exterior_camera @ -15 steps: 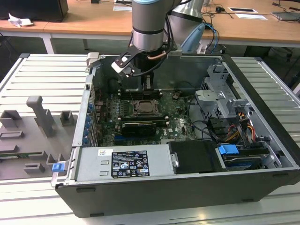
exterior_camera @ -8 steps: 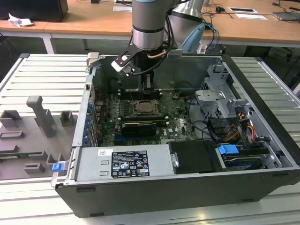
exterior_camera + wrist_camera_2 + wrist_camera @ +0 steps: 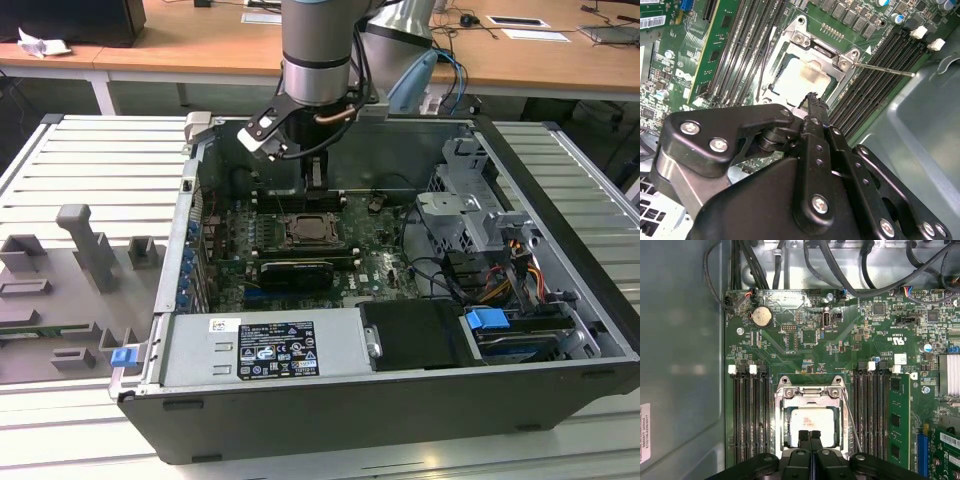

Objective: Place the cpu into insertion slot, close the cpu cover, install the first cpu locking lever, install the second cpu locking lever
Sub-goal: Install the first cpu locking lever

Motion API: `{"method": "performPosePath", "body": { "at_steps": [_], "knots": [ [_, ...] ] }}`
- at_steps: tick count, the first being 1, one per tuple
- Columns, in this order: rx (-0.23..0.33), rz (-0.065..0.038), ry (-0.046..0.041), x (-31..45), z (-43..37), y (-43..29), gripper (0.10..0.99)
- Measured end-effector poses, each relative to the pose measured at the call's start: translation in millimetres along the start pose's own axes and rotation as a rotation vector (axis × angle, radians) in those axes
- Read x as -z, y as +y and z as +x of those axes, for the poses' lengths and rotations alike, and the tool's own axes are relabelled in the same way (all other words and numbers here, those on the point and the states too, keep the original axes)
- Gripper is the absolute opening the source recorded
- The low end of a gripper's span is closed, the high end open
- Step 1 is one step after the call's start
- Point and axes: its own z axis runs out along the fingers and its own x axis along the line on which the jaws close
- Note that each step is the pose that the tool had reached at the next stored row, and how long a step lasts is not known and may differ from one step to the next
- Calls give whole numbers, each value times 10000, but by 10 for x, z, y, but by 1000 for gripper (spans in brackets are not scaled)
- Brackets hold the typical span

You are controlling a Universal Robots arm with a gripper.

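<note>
The cpu (image 3: 812,421) lies in the insertion slot (image 3: 305,231) on the green board, its pale metal face (image 3: 801,80) showing through the window of the silvery cpu cover (image 3: 810,394), which lies flat around it. A thin locking lever (image 3: 885,68) sticks out sideways over the black memory slots; another shows as a slim rod (image 3: 852,420) beside the socket. My gripper (image 3: 809,435) hangs just above the cpu's near edge, shut, with nothing between its fingertips (image 3: 813,98). In the exterior view the gripper (image 3: 315,178) sits over the socket, inside the open computer case.
Black memory slots (image 3: 751,415) flank the socket on both sides, with a green memory module (image 3: 896,415) in one. The case wall (image 3: 680,365) rises close by. Cable bundles (image 3: 840,270) run past the board's far edge. A drive cage (image 3: 470,215) stands at the exterior view's right.
</note>
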Motion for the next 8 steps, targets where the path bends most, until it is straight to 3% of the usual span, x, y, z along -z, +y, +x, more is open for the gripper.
{"method": "performPosePath", "body": {
  "at_steps": [8],
  "knots": [
    [-1,-1,1,16,0,1,106]
  ]
}}
